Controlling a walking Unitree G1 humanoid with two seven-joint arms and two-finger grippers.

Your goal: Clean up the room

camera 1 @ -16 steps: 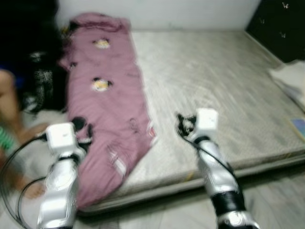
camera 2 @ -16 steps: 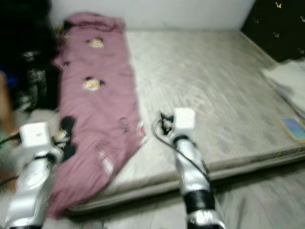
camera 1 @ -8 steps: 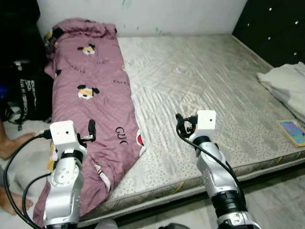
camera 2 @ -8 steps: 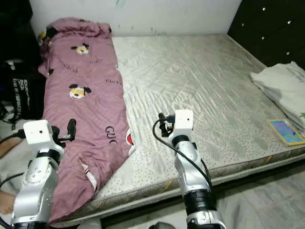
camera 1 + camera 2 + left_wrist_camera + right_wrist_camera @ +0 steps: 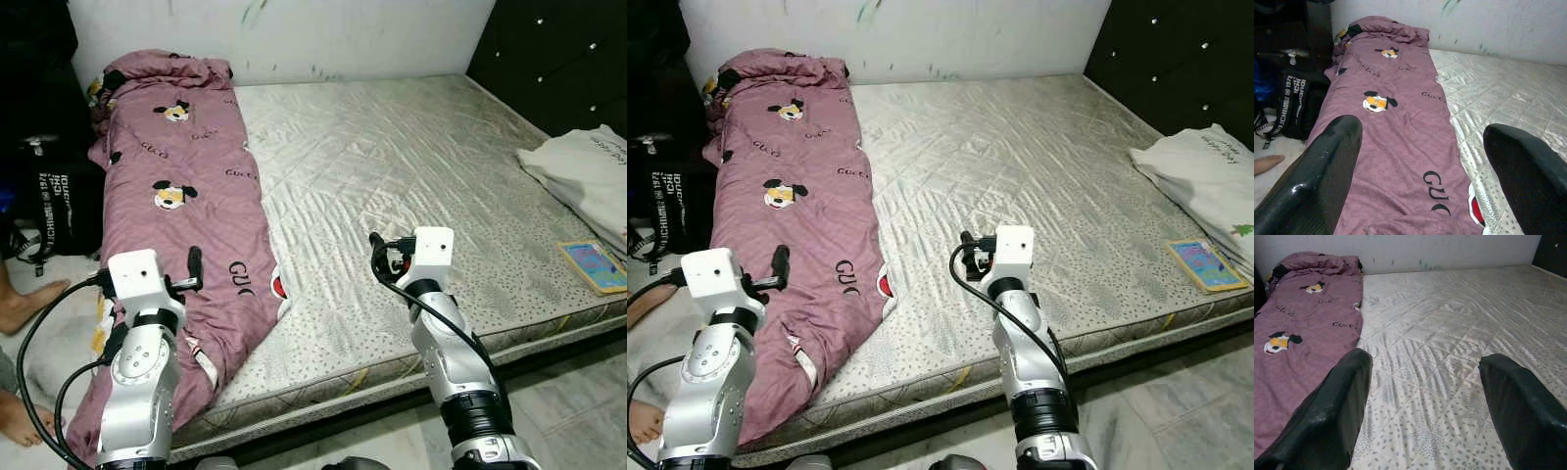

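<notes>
A mauve blanket (image 5: 186,206) printed with cartoon mice lies lengthwise along the left side of a bare quilted mattress (image 5: 411,166), its near end hanging over the mattress edge. My left gripper (image 5: 193,269) hovers over the blanket's near part, and in the left wrist view (image 5: 1422,129) its fingers stand wide open with nothing between them. My right gripper (image 5: 380,257) is raised over the mattress near its front edge, just right of the blanket. It is open and empty in the right wrist view (image 5: 1426,361).
A folded white cloth (image 5: 588,171) and a colourful booklet (image 5: 594,266) lie at the mattress's right edge. A black backpack (image 5: 54,201) stands left of the bed, with a person's bare feet (image 5: 24,304) on the floor beside it. A dark padded panel (image 5: 558,49) rises at the right.
The camera has shifted and the picture has sharpened from a blur. Both arms stay raised in about the same pose, fingers still open.
</notes>
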